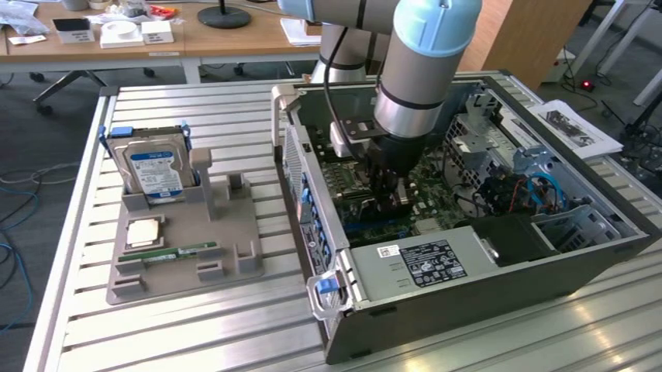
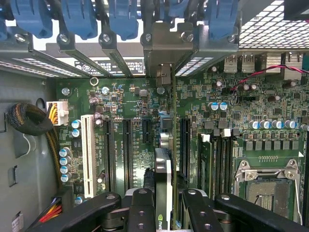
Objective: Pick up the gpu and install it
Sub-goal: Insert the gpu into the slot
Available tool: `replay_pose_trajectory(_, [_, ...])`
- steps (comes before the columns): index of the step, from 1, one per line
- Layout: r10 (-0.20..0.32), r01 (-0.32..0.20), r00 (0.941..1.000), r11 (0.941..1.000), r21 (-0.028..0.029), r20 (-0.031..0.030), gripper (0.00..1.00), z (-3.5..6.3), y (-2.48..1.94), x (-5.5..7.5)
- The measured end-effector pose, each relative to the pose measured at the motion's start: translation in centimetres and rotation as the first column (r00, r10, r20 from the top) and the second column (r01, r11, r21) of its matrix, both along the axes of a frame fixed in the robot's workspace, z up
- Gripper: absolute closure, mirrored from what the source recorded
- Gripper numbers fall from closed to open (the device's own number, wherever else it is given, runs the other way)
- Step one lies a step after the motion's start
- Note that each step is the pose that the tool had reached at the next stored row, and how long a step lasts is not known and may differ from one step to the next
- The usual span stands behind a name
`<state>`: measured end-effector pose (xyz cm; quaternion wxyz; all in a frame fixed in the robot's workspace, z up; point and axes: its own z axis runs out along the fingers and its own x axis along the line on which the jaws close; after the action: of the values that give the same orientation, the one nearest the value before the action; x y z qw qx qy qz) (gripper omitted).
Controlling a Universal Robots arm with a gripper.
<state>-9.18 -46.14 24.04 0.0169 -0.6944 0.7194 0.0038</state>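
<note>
The gpu [image 2: 163,181] is being held edge-on between the clenched fingers of the gripper [image 2: 165,203], deep inside the open computer case [image 1: 579,263] and just above the motherboard [image 2: 130,111]. By the look of it, the card is being lined up with an expansion slot [image 2: 185,140]; its bracket is best kept square to the rear slot opening [image 2: 166,48].
</note>
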Motion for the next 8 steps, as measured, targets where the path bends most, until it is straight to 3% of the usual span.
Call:
replay_pose_trajectory(3, [0.0,0.0,1.0,1.0,-0.0004,0.0005,0.67,0.0,0.0,0.0])
replay_pose_trajectory(4, [0.0,0.0,1.0,1.0,-0.0006,0.0004,0.6,0.01,0.0,0.01])
replay_pose_trajectory(8, [0.0,0.0,1.0,1.0,-0.0007,0.0003,0.6,0.01,-0.01,0.01])
